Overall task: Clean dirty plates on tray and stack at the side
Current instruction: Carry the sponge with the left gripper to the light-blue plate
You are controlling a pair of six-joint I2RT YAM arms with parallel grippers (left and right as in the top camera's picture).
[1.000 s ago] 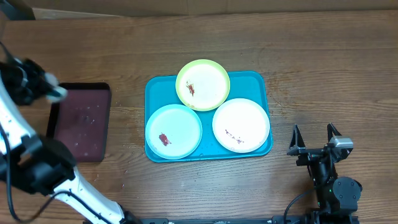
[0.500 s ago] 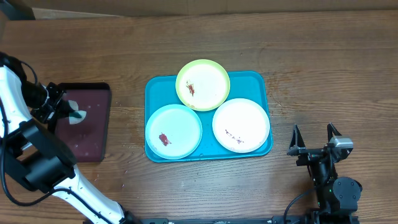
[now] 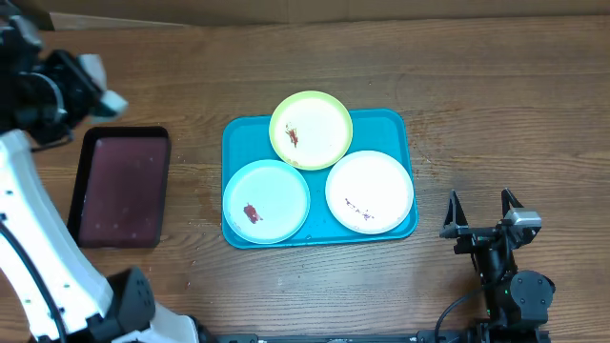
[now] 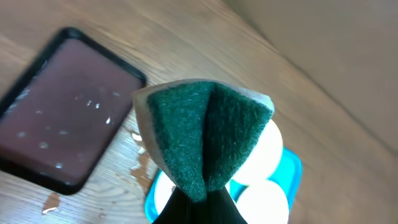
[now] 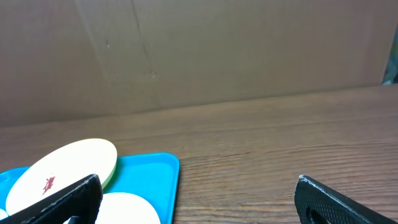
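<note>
While the left hand [image 4: 198,210] pinches a folded green sponge [image 4: 202,140], the turquoise tray [image 3: 238,133] lies to its right, and the right hand [image 3: 481,211] stands wide open, empty.

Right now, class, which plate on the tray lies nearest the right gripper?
The white plate, in the corner of the tray beside the right gripper; the mint-blue plate and the yellow-green plate lie farther left.

The left gripper [image 3: 86,82], upper left of the overhead view, has its fingers clamped on a folded green sponge [image 4: 202,134]. The right gripper [image 3: 479,217], lower right, rests with fingers spread wide.
</note>
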